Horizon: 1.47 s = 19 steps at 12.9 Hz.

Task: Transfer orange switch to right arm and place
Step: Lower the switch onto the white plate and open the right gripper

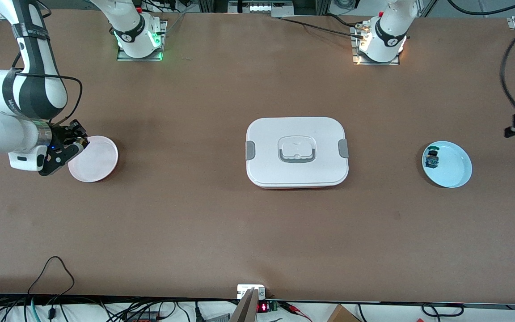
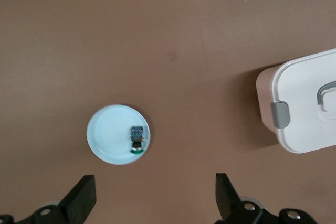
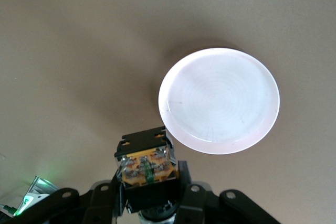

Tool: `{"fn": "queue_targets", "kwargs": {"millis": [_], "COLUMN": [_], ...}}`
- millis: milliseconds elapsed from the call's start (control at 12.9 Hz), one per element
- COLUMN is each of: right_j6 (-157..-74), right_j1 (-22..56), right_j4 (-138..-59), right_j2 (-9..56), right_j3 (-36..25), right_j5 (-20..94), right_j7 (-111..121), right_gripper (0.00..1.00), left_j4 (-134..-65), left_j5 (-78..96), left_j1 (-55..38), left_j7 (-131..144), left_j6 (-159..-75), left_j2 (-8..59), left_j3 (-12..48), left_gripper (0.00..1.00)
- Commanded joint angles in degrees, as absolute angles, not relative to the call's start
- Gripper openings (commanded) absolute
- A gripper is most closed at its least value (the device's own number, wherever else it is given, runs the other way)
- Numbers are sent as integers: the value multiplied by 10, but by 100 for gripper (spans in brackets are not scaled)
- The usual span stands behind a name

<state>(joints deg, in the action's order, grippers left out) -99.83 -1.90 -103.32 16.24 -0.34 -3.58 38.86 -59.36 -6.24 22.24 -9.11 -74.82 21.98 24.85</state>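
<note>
Your orange switch sits clamped in the right gripper, its orange block facing the wrist camera and its black body running back between the closed fingers, so its long axis lies along the gripper's own line. In the front view the gripper hangs over the rim of the pink dish on the edge toward the right arm's end of the table, between ten and eleven o'clock on that dish. The dish's bare middle therefore lies at roughly four to five o'clock from the held part, a short way inward. I judge that this is the relation your next move turns on: carry the switch inward over the middle, lower it, then release. The handover looks done and only the placing remains. Let go where it is now and the part could catch the rim and tip onto the table. The left gripper waits up in the air with its fingers spread wide and nothing between them. It is over the table just beside the blue dish, in which the small green and blue switch lies. The white lidded box stands between the two dishes, well apart from both.
</note>
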Motion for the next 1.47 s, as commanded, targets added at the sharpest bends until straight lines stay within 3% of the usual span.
{"fn": "queue_targets", "kwargs": {"millis": [0, 464, 696, 1006, 1392], "right_j6": [-998, -1012, -1072, -1168, -1277], "right_j1": [-18, -19, -26, -33, -59], "right_j4": [-1036, -1044, -1101, -1180, -1225], "right_j2": [153, 149, 117, 84, 87], "right_j3": [-1, 1, 1, 1, 1], "right_j5": [-40, -42, -55, -80, -101], "right_j7": [396, 462, 531, 665, 843], "right_gripper": [12, 13, 12, 12, 13], "left_j4": [-603, -641, -679, -721, -877], "left_j5": [-76, -65, -47, -1, 7], "left_j1": [213, 214, 200, 62, 12], "left_j7": [-15, 25, 27, 29, 26], "left_j6": [-719, -703, -704, -707, -788], "left_j2": [193, 157, 120, 79, -9], "left_j3": [255, 274, 261, 87, 32], "left_gripper": [100, 100, 100, 100, 100]}}
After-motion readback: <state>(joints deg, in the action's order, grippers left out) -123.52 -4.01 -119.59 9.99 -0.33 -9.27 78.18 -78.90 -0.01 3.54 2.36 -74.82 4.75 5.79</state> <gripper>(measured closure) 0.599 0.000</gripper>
